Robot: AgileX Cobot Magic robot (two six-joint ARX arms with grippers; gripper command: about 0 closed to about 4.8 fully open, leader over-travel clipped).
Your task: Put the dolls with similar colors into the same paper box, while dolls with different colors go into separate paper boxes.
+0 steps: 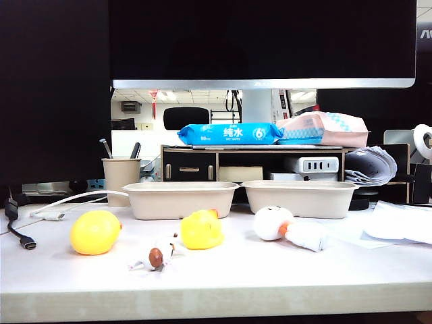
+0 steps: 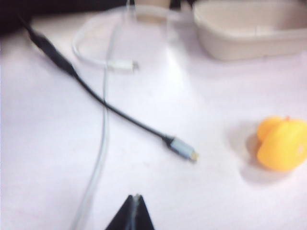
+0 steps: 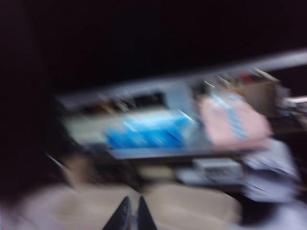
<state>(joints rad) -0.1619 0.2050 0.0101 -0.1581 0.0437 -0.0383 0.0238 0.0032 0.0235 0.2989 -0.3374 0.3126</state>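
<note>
On the white table point(image 1: 223, 280), 4 dolls lie in a loose row in front of 2 beige paper boxes: a round yellow doll point(image 1: 95, 231) at the exterior view's left, a tiny white doll with a brown spot point(image 1: 156, 256) nearest the table's front edge, a yellow duck-like doll point(image 1: 202, 229) in the middle, and a white doll with an orange neck band at the right, lying on its side. Behind them the left paper box point(image 1: 180, 199) and the right paper box point(image 1: 301, 198) stand side by side, just apart, with nothing showing above their rims. Neither arm appears in the exterior view. The left gripper point(image 2: 135, 198) shows its dark fingertips pressed together, holding nothing, above bare table near a black cable point(image 2: 120, 115) and a white cable point(image 2: 96, 163). The right gripper point(image 3: 131, 203) has its tips nearly touching, holding nothing, pointing toward the boxes in a badly blurred view. Further back stand a beige pen cup point(image 1: 121, 175), a blue wipes pack point(image 1: 229, 133) and a monitor point(image 1: 263, 40).
</note>
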